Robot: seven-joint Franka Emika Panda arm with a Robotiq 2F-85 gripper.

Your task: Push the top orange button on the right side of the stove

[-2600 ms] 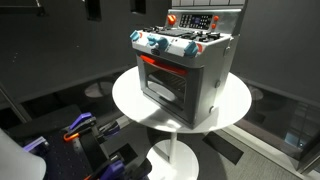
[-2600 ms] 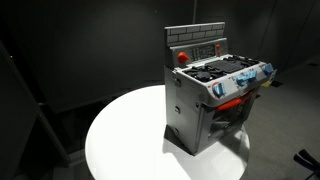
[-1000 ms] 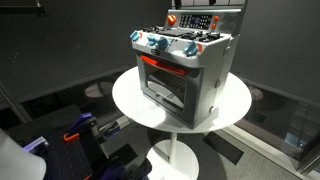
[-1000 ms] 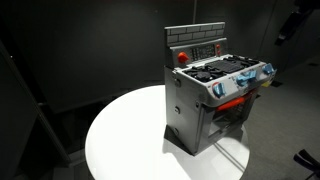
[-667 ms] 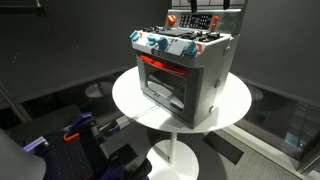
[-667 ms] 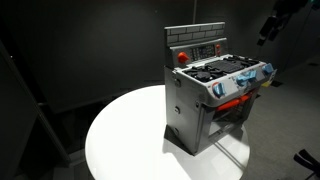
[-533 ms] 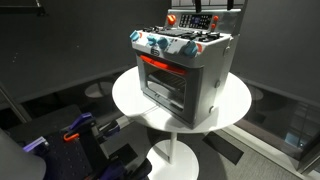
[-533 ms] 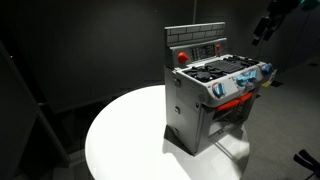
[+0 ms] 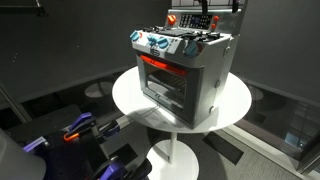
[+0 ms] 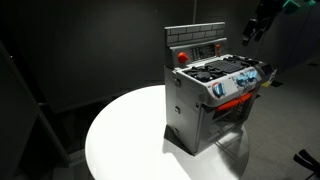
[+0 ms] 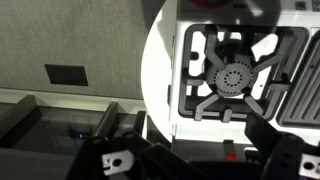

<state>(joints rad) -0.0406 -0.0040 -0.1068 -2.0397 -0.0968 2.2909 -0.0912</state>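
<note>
The toy stove [image 9: 185, 70] stands on a round white table [image 9: 235, 105]. It has a grey body, an orange-red trimmed oven window, blue-and-white knobs and an upright back panel [image 10: 197, 42]. It also shows in an exterior view [image 10: 215, 95]. A round red button [image 10: 182, 57] sits at one end of the panel; the small buttons are too tiny to tell apart. My gripper [image 10: 250, 30] hangs in the air above and beside the panel's other end, touching nothing. In the wrist view its fingers [image 11: 200, 158] are spread apart over a burner [image 11: 235, 80], with a red spot [image 11: 230, 156] between them.
The white table top [image 10: 130, 140] extends well beyond the stove. Beside the table, blue and orange clamps sit on my base stand. Dark curtains surround the scene.
My gripper has come in from the upper edge of the exterior views and moved down toward the stove's back panel. The stove has not moved.
</note>
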